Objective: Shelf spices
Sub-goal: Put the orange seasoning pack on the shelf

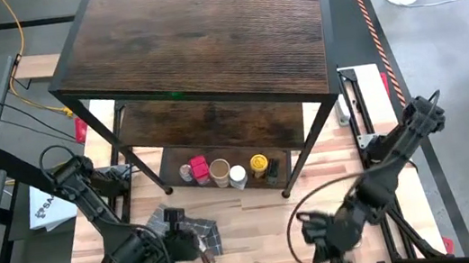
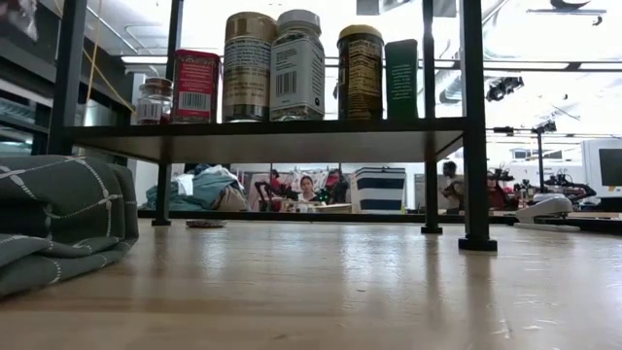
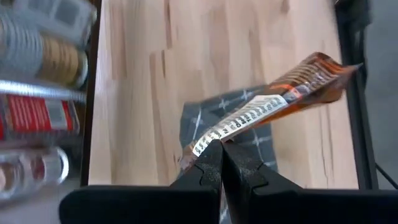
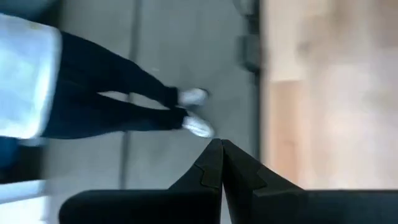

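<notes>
Spices stand in a row on the shelf's lowest board, beyond the left pincer, which is the nearer one, pinching a foil packet lying lengthwise away from it, while the right pincer moves along pressed together.

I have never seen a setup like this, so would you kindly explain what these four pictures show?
It is a robot with two dark arms at a wooden table. One picture looks down from above, one level across the tabletop, two from cameras on the wrists. A tall dark-wood shelf stands on the table, with spice jars lined up on a low board. A grey checked cloth lies in front. The left hand is shut and appears to pinch the end of an orange-brown packet above the cloth. The right hand is shut and empty; beyond it a person's legs show.
</notes>
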